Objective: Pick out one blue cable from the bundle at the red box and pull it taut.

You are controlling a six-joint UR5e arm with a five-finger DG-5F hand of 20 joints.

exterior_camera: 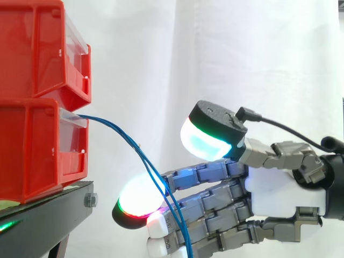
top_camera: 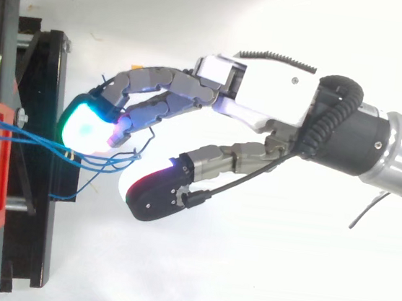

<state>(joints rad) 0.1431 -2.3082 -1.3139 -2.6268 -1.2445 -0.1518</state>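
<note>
Thin blue cables droop slack from the red box.

The hand has a white palm shell with a small dark screw, and fingers of grey metal segments. Two of them end in thick, black-backed pads glowing white-cyan, one rimmed red and green at 6 o'clock. Toward 3 o'clock in the top view, the arm is black, then silver.
</note>
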